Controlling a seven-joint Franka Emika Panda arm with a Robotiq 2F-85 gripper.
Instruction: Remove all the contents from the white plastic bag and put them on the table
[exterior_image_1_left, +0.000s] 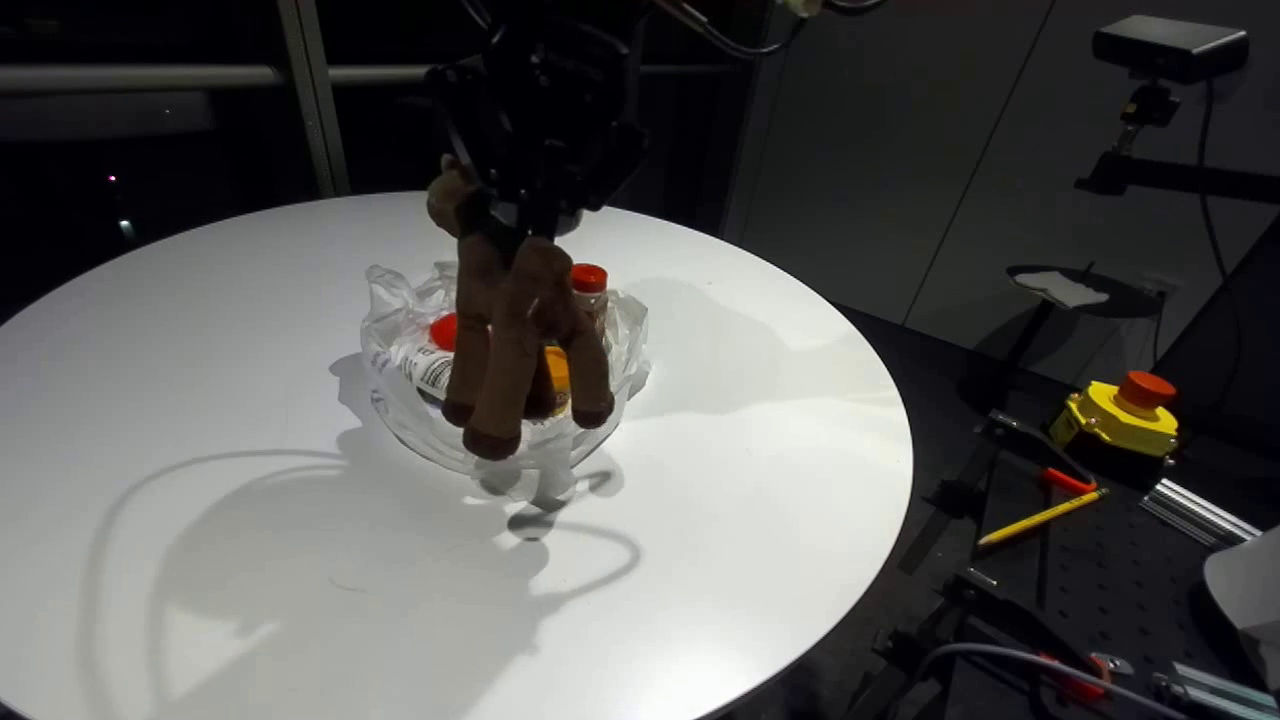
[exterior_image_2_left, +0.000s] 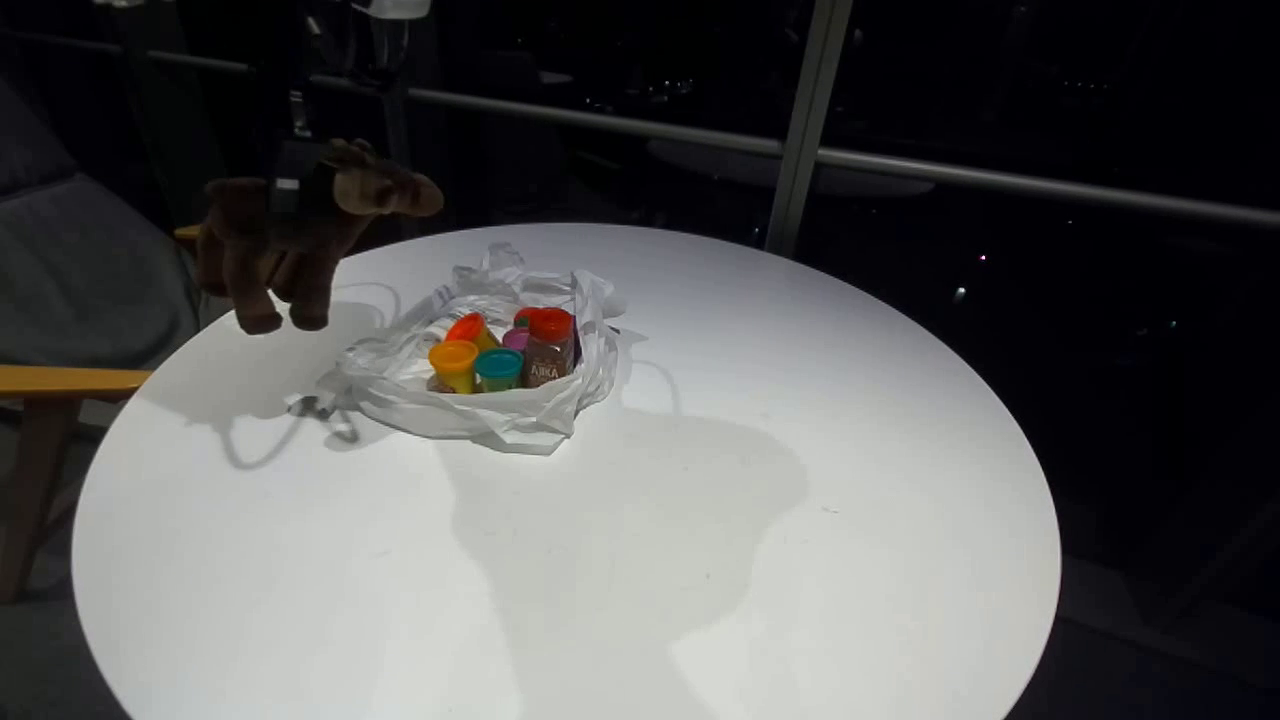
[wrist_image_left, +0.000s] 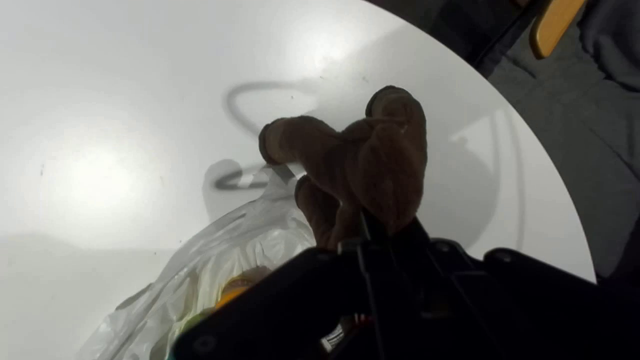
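Observation:
My gripper is shut on the back of a brown plush toy, whose legs dangle down. In an exterior view the toy hangs in the air by the table's far-left edge. The wrist view shows the toy at the fingertips, with a wrinkled white plastic bag below. That bag lies spread on the white table. Inside it are an orange tub, a green tub, a purple tub, a red-lidded jar and a white labelled container.
A chair with a wooden armrest stands beside the table. Off the table's edge are a yellow box with a red button, a pencil and a camera on a mount.

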